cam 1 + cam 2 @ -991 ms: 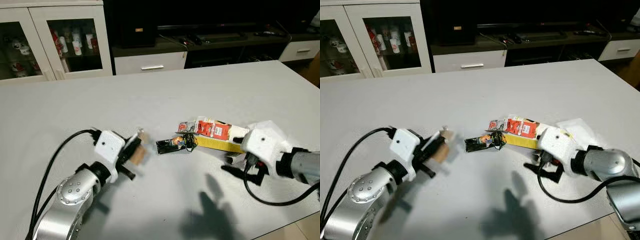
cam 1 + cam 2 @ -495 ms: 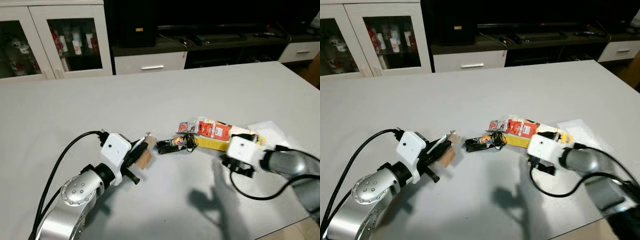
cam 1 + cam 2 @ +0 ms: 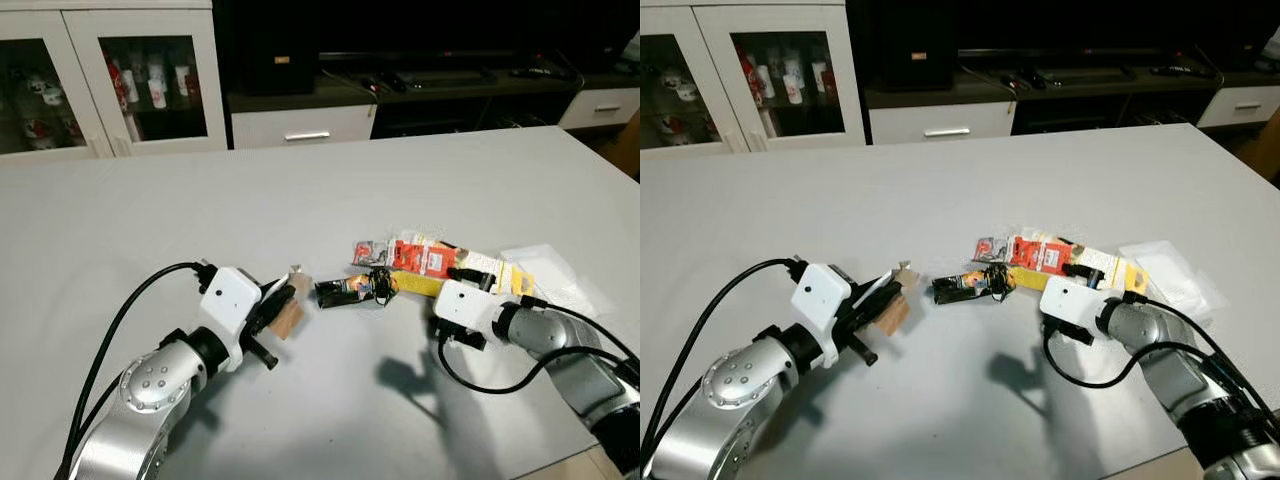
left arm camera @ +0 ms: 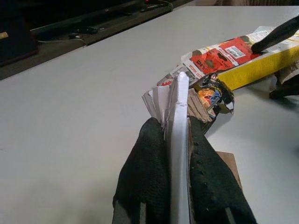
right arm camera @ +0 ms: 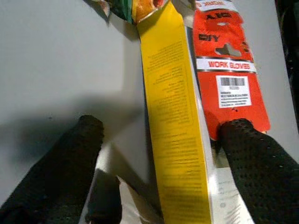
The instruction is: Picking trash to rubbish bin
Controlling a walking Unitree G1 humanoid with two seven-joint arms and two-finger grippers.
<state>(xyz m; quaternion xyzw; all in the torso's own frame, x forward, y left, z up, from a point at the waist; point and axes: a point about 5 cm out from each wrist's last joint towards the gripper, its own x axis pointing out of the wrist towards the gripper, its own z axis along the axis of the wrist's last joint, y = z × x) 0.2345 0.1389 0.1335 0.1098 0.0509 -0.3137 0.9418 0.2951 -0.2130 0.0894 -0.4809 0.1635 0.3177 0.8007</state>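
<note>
Trash wrappers [image 3: 420, 265] lie mid-frame on the grey bench [image 3: 300, 190], plastic bag [image 3: 545, 272] right; left pincer [image 4: 170, 154] pinches a folded card [image 4: 178, 140], right pincer [image 5: 163, 154] spread astride the yellow packet [image 5: 175, 126]

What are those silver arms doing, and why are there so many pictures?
It's a robot tidying up. Two pictures come from cameras in its head, two from its wrists. The left end effector is pinching a folded scrap of cardboard and paper. The right end effector is open, its black fingers either side of a yellow packet, one fingertip touching a red work-gloves card. A crumpled dark wrapper and a clear plastic bag also lie on the grey table.
</note>
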